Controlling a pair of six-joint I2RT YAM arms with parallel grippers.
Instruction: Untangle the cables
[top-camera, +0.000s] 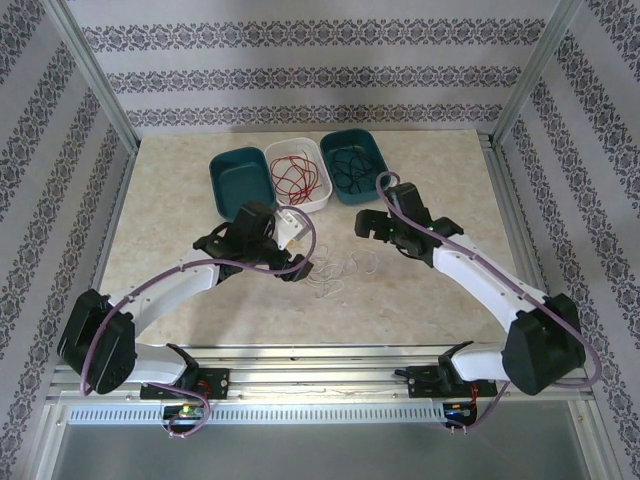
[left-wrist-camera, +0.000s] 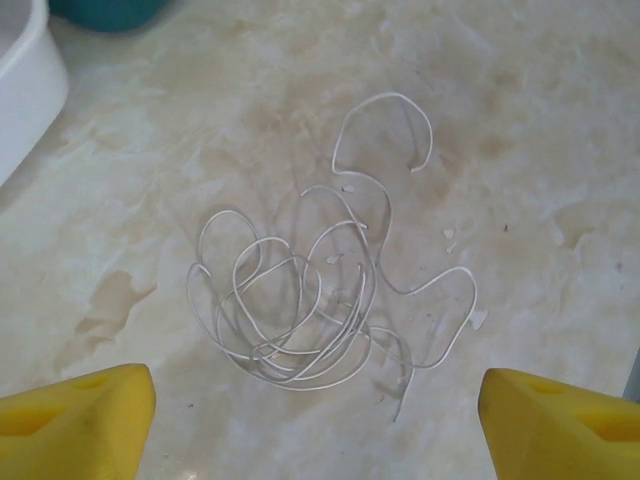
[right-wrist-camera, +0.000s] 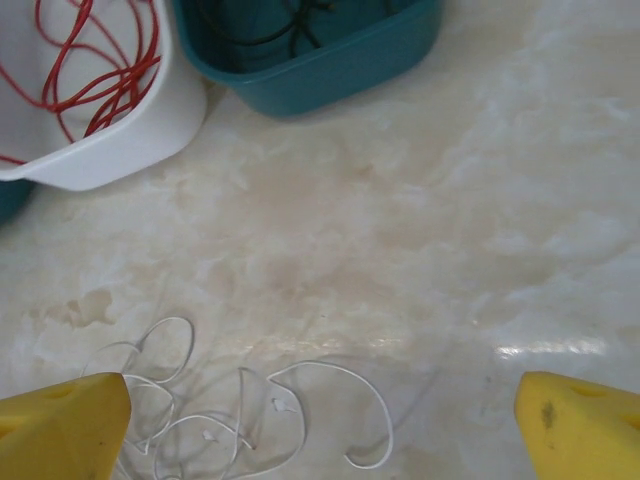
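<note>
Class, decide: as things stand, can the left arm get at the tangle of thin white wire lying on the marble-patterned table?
Probably yes. The left arm hangs right above the thin white wire tangle, its jaws wide apart, with nothing between them and the wire on the marble-patterned table.

A loose cable tangle (left-wrist-camera: 310, 300) lies on the table (top-camera: 170, 200) before 3 bins (top-camera: 292, 143) set side by side.
</note>
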